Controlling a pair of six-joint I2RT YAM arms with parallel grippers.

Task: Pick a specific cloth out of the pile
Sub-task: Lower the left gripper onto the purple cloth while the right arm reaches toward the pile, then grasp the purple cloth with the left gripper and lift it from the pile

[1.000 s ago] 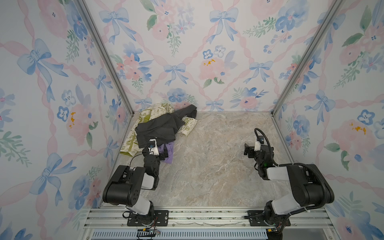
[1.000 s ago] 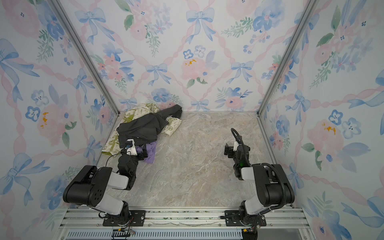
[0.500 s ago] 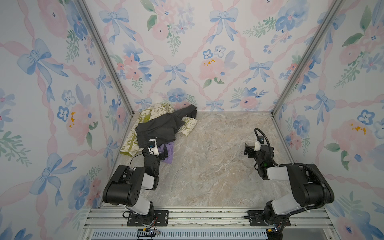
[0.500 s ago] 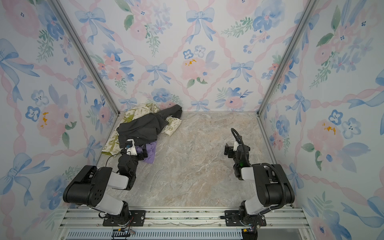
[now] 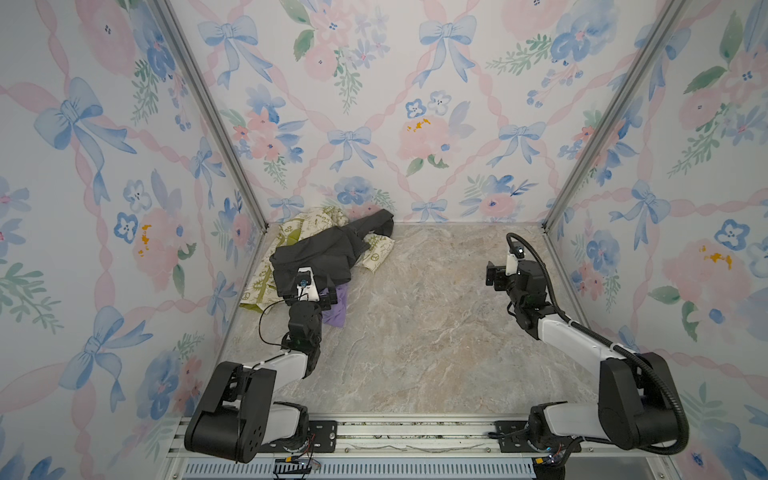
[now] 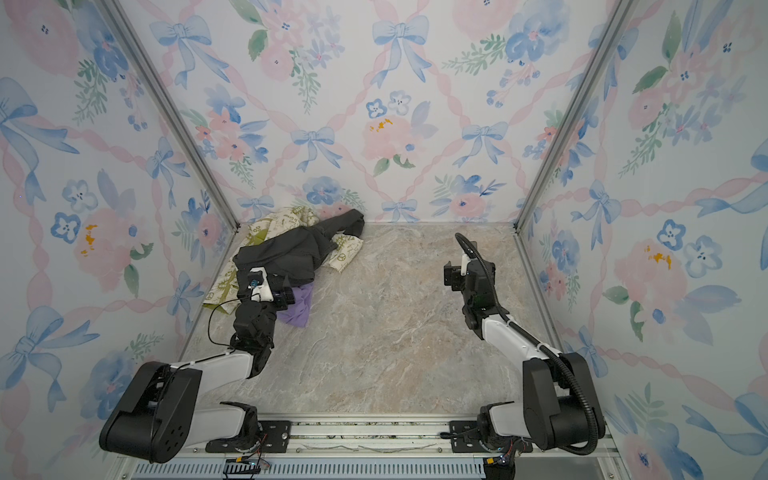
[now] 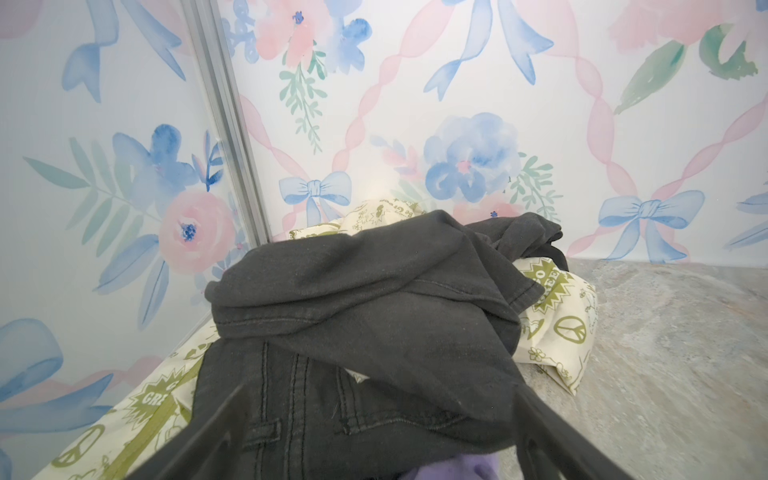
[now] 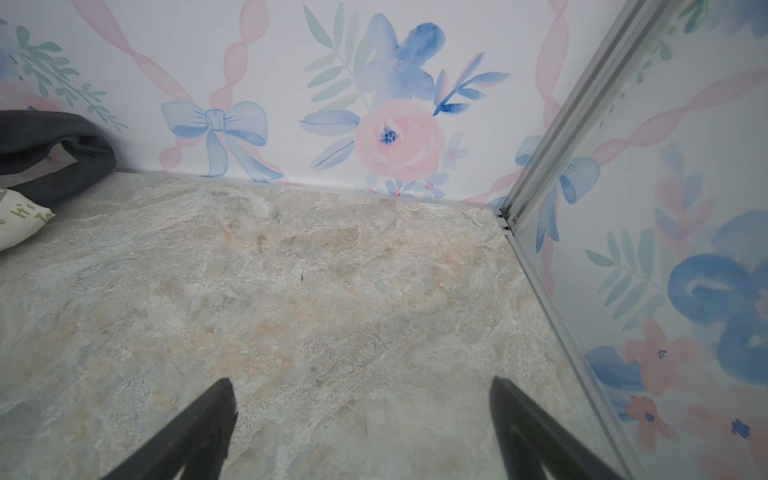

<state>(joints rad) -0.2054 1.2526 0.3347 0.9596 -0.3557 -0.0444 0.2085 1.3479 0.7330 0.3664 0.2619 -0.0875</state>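
Three cloths form the pile [image 5: 328, 253] in the far-left corner in both top views; the lavender cloth [image 5: 337, 311] pokes out from under the dark grey garment [image 5: 320, 259] at the near edge, just beside the left gripper [image 5: 316, 293], while the right gripper [image 5: 500, 275] hovers well apart over the marble tabletop [image 5: 415, 340]. From the left wrist, the spread, empty fingers [image 7: 199, 440] frame the garment, the lavender cloth lying low between them. From the right wrist, the fingers gape wide over bare marble, gripping nothing.
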